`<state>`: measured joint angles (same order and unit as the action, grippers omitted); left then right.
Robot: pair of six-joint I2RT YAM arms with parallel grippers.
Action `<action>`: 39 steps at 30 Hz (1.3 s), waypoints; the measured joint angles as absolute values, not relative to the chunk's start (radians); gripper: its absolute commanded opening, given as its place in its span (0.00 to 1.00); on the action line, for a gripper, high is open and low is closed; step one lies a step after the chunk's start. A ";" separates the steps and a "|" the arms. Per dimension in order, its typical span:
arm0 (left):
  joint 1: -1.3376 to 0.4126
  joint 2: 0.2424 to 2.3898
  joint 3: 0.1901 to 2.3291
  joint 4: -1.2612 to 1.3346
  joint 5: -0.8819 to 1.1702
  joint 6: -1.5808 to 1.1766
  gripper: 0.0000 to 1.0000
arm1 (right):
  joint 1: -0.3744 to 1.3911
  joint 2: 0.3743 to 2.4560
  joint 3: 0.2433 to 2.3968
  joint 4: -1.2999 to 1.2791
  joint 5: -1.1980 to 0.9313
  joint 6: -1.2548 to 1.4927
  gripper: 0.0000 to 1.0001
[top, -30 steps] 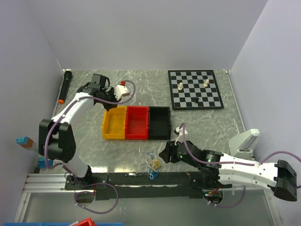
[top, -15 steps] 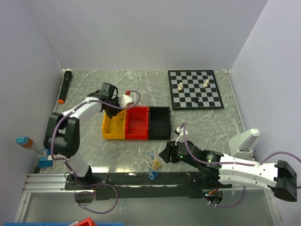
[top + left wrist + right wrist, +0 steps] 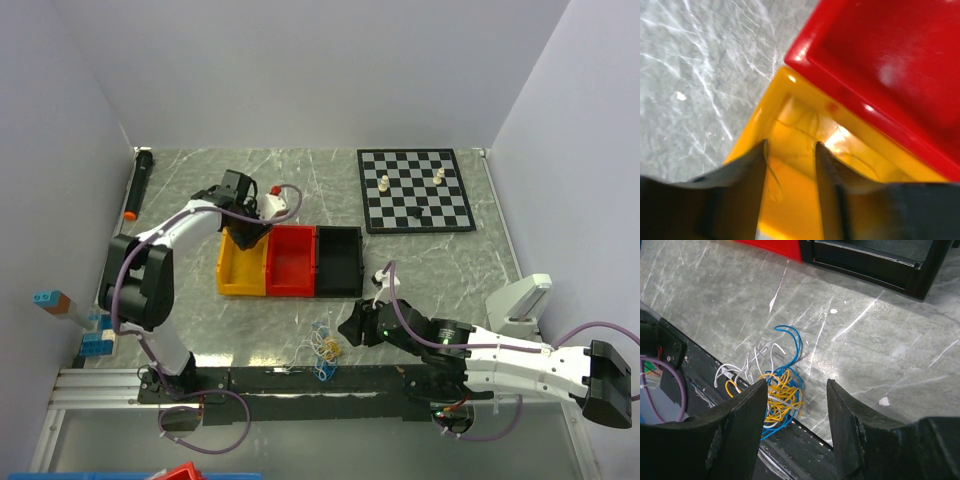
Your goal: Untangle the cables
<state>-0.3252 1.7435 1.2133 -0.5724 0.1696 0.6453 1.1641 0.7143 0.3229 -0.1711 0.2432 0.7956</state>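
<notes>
Since earlier: left tool (image 3: 790, 147) swung in over yellow bin (image 3: 757, 117), now opening. Right tool (image 3: 796, 387) released, hovering above cables (image 3: 777, 390) clumped on desk (image 3: 450, 270), well near-right of yellow bin.

On my screen the table (image 3: 440, 260) is grey and marble-veined. Three bins sit mid-table in a touching row: the yellow bin (image 3: 223, 266) on the left, then the red bin (image 3: 292, 292), then the black bin (image 3: 338, 292). The chessboard (image 3: 455, 185) lies flat at the far right, carrying a few chess pieces (image 3: 385, 183), which are too small for me to name. A black marker (image 3: 137, 185) with an orange tip lies along the far left edge. The cables (image 3: 325, 345) (a curly blue, yellow and white clump) lie near the front edge, apart from the bins, with loops reaching the black rail (image 3: 300, 378). A white block (image 3: 522, 298) stands by the right edge.
</notes>
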 measured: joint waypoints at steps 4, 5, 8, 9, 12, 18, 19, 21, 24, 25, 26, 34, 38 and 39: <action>-0.324 1.666 1.264 -0.659 0.206 0.646 0.72 | 1.164 0.715 0.323 -0.171 0.243 0.795 0.58; -0.324 1.645 1.276 -0.675 0.215 0.645 0.76 | 1.163 0.716 0.323 -0.171 0.243 0.795 0.59; -0.324 1.570 1.315 -0.728 0.246 0.649 0.80 | 1.160 0.717 0.323 -0.171 0.244 0.795 0.59; -0.324 1.549 1.324 -0.743 0.255 0.648 0.80 | 1.160 0.717 0.323 -0.171 0.245 0.794 0.59; -0.324 1.498 1.335 -0.783 0.292 0.659 0.86 | 1.160 0.717 0.323 -0.171 0.245 0.792 0.59; -0.419 1.402 1.280 -0.826 0.366 0.724 0.86 | 1.154 0.737 0.306 -0.132 0.239 0.790 0.59; -0.456 1.388 1.268 -0.841 0.385 0.730 0.86 | 1.151 0.742 0.298 -0.123 0.234 0.789 0.59; -0.529 1.379 1.260 -0.864 0.437 0.729 0.86 | 1.145 0.746 0.281 -0.109 0.221 0.785 0.59; -0.617 1.394 1.237 -0.875 0.510 0.729 0.86 | 1.138 0.744 0.261 -0.090 0.199 0.771 0.59; -0.643 1.396 1.222 -0.877 0.528 0.729 0.86 | 1.135 0.740 0.256 -0.086 0.187 0.764 0.59; -0.664 1.396 1.209 -0.878 0.539 0.730 0.87 | 1.134 0.733 0.252 -0.082 0.172 0.757 0.59; -0.853 1.417 1.140 -0.850 0.621 0.736 0.84 | 1.122 0.630 0.203 -0.035 0.089 0.730 0.56; -0.899 1.474 1.126 -0.775 0.657 0.693 0.80 | 1.115 0.633 0.191 -0.028 0.044 0.707 0.55; -0.917 1.487 1.119 -0.749 0.662 0.682 0.75 | 1.114 0.639 0.191 -0.028 0.036 0.701 0.55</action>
